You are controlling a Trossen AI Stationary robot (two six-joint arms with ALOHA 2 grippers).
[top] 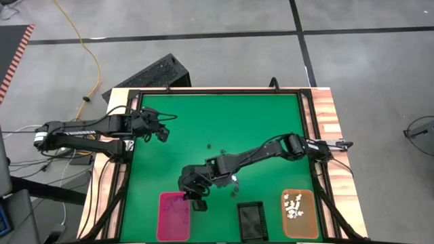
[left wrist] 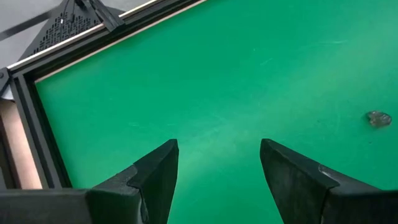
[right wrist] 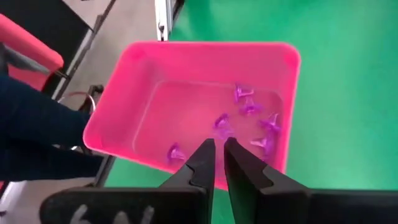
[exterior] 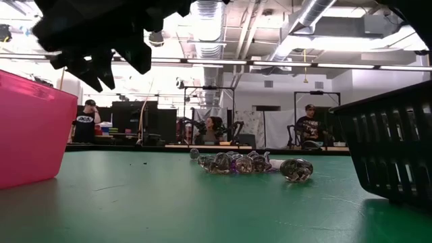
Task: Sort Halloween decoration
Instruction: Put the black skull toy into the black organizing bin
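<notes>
right pincer point(right wrist: 217, 163) above tray point(right wrist: 124, 93), trinkets point(right wrist: 249, 118) inside

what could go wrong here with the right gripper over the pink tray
The right gripper hangs over the pink tray near its rim, its jaws only slightly apart; a released piece could bounce off the rim onto the mat. The loose trinkets on the mat lie bunched together, so the next grasp may catch two colours.

The black tray point(exterior: 395, 152) is cut off at the low view's right edge, the trinkets point(exterior: 253, 163) beside it sharp enough to tell apart
</notes>
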